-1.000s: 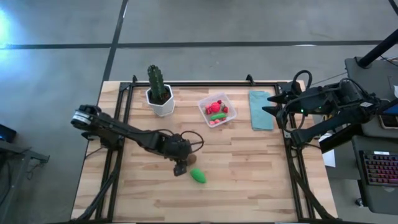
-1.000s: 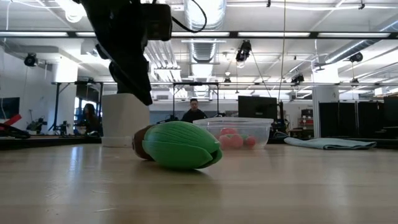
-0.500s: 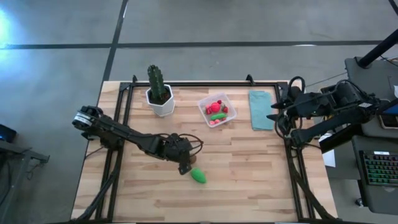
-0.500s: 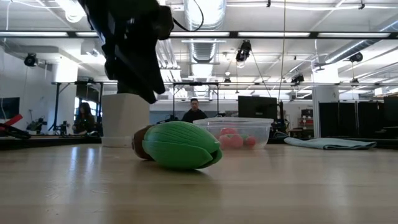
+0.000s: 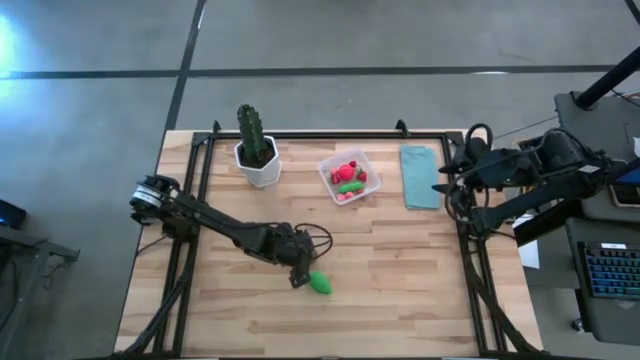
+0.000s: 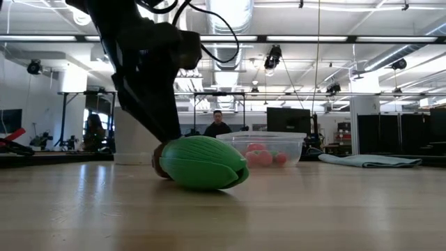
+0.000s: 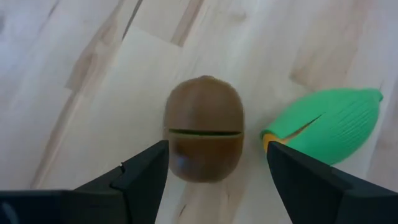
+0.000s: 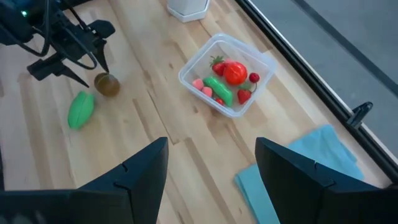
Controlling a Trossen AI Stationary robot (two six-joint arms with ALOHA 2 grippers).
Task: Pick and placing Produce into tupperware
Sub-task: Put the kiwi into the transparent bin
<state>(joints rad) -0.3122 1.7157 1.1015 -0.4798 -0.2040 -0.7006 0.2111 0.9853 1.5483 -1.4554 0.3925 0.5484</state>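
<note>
The brown ball [image 7: 204,129] rests on the wood between the open fingers of my left gripper [image 7: 217,152], which stand on either side of it, pointing down. In the high view my left gripper [image 5: 296,277] covers the ball. A green oblong piece [image 5: 320,284] lies right beside it, toward the table's front edge. The clear tupperware [image 5: 349,177] sits farther back and holds red, pink and green produce [image 8: 225,76]. My right gripper [image 8: 212,144] waits open by the right edge, above the table.
A tall green cactus in a white pot [image 5: 257,152] stands to the left of the tupperware. A light blue folded cloth [image 5: 420,177] lies to its right. A black frame [image 5: 330,134] rims the table. Bare wood lies near the front edge. People sit in the room behind [image 6: 217,124].
My left gripper has moved toward the table's near edge and come down over the brown ball, so that its fingers now stand around it. The ball and the green piece have stayed in place.
</note>
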